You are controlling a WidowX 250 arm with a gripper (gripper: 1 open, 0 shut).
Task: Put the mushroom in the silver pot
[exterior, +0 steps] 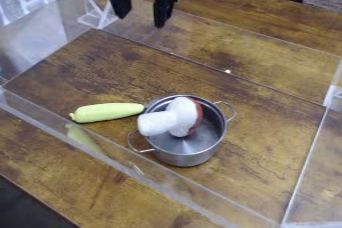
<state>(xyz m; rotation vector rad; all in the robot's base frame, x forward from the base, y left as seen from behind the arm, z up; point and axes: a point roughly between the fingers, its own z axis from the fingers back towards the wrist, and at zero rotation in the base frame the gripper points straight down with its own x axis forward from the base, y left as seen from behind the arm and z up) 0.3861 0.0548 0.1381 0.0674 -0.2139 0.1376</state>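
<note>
The mushroom lies in the silver pot, its white stem propped over the pot's left rim and its reddish-brown cap down inside, so the placing step looks done and what is in hand is the retreat. The pot stands on the wooden worktop towards its near edge, roughly midway along it. The gripper hangs high near the worktop's far edge, well apart from the pot, its dark jaws spread and nothing between them. Judging from this, the next move calls for little more than clearing away upward; the overhanging stem might want a nudge if it must sit fully inside. A pale green vegetable lies just beside the pot, nearer the left edge, not touching it. Clear plastic walls border the worktop, and nothing blocks the gripper.
</note>
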